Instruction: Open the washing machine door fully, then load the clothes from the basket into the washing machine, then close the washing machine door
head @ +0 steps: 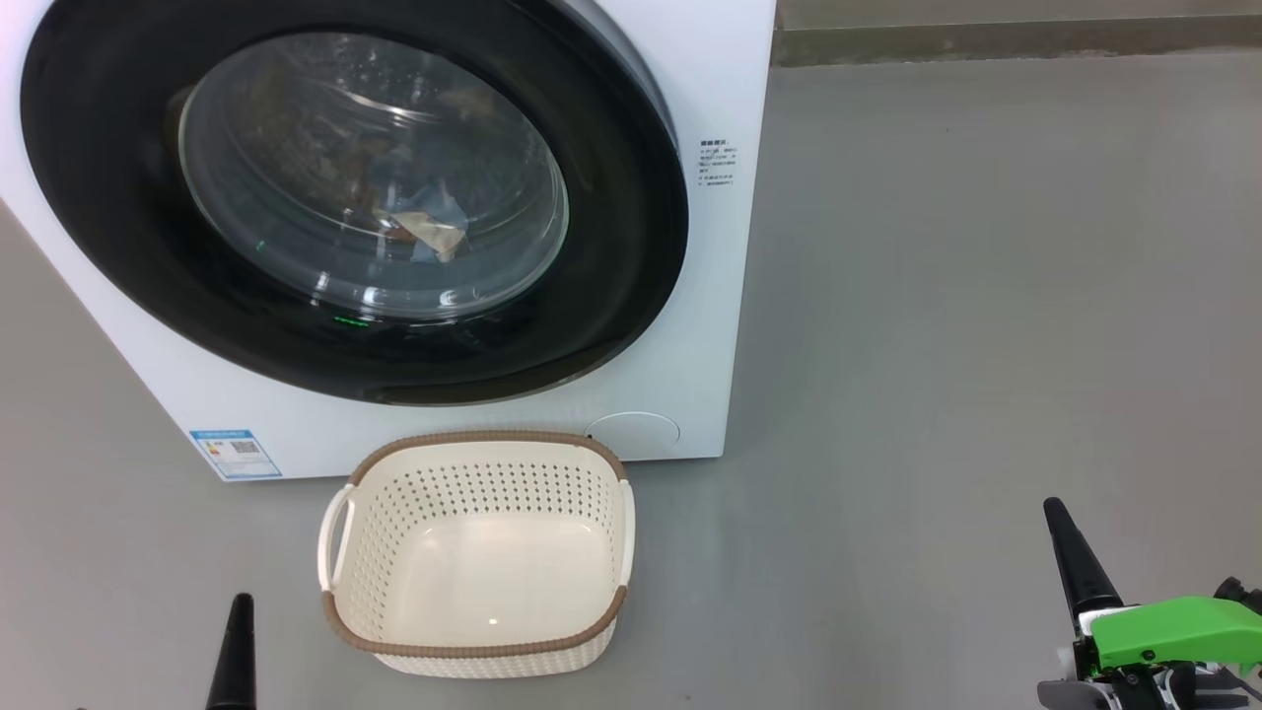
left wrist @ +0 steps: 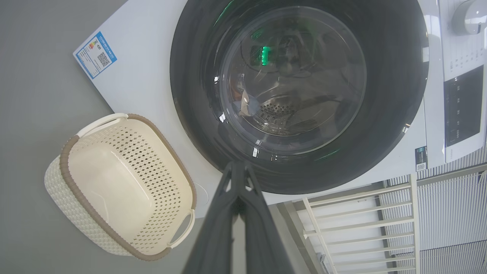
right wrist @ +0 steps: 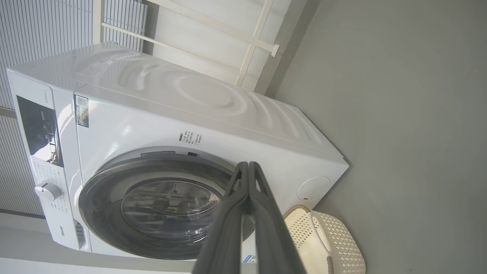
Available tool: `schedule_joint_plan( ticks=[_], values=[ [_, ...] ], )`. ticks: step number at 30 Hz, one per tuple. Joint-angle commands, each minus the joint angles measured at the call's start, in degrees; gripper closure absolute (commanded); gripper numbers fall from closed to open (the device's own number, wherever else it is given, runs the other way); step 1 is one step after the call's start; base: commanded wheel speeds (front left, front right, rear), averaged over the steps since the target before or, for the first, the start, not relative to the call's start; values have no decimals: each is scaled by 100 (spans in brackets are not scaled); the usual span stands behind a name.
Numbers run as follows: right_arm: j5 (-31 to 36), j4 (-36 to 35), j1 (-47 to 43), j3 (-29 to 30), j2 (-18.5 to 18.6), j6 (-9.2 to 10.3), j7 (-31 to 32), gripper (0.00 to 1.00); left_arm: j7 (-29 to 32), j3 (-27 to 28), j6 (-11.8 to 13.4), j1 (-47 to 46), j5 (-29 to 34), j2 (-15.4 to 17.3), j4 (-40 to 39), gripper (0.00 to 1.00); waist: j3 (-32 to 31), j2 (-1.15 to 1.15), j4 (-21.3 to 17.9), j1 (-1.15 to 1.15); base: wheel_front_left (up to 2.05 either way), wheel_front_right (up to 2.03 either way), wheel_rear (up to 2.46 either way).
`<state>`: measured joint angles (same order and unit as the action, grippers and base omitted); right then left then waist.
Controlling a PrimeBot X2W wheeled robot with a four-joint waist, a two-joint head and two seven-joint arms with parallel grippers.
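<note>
Field notes. The washing machine [head: 710, 325] took the upper left of the head frame, and its right edge dropped to the floor [head: 986, 296] near centre. I read the washing machine door [head: 611, 296] as shut against the front. The clothes [head: 426, 229] lay behind its glass, inside the drum.

The basket [head: 483, 435] sat on the floor at lower centre, its back rim just beside the machine's bottom edge and its bare bottom showing. Grey floor ran wide across the right half, up to a wall base [head: 986, 39] at the top right.

On my left jaws the fingers [left wrist: 218, 228] were pressed together on nothing. Their tip sat at bottom left, near the basket's left handle but apart from it. On my right jaws the fingers [right wrist: 228, 236] were likewise closed tight and holding nothing, at lower right, well apart from the basket.
</note>
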<state>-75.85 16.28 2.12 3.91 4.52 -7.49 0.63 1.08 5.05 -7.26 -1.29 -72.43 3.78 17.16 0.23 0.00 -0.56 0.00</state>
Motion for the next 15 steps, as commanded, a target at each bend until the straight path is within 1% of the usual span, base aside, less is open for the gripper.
schedule_joint_plan(
  ticks=[1,15],
  values=[
    [-168,-179,268,-37,39,0,65,100,48,123,-18,-297,-167,46,-186,100,0,0,3,0,0,0,0],
    [-875,-202,332,94,-48,0,304,100,283,135,-20,-389,-1027,-19,-246,100,-3,0,28,0,0,0,0]
  ],
)
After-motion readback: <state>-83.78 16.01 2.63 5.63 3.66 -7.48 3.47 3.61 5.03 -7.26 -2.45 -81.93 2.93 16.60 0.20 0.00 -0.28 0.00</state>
